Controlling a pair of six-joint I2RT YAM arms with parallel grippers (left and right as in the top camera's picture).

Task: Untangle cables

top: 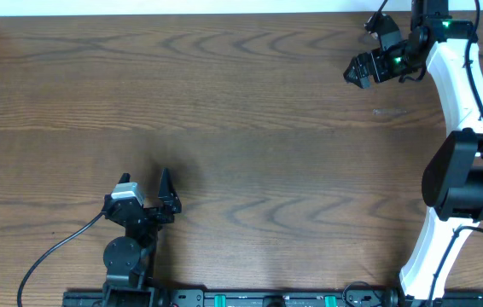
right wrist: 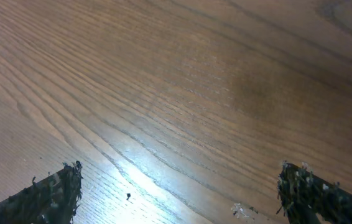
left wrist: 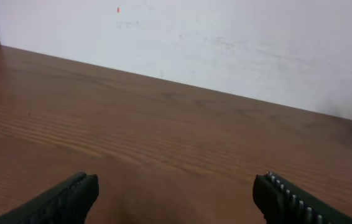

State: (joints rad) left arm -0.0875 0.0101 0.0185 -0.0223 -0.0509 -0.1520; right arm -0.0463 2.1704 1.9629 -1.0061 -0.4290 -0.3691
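- Left pincer: spread wide, nothing between the fingers, held well up over the near left of the table and facing the far white wall.
- Right pincer: spread as wide as it goes, empty, tilted down over wood at the far right.
- Cables: some black ones at the far right edge, beyond the right arm. No white one, no plugs on the wood. I can't tell where those are; off-frame is my guess.
- Also showing is the thick black arm wire looping off the near left. That's rig wiring, not task.
- Step, my read: either not begun or already finished; neither pincer holds a cable.
- Next move calls for cables within reach. Then I'd pinch one strand near a plug with one pincer and pin the bundle with the other.
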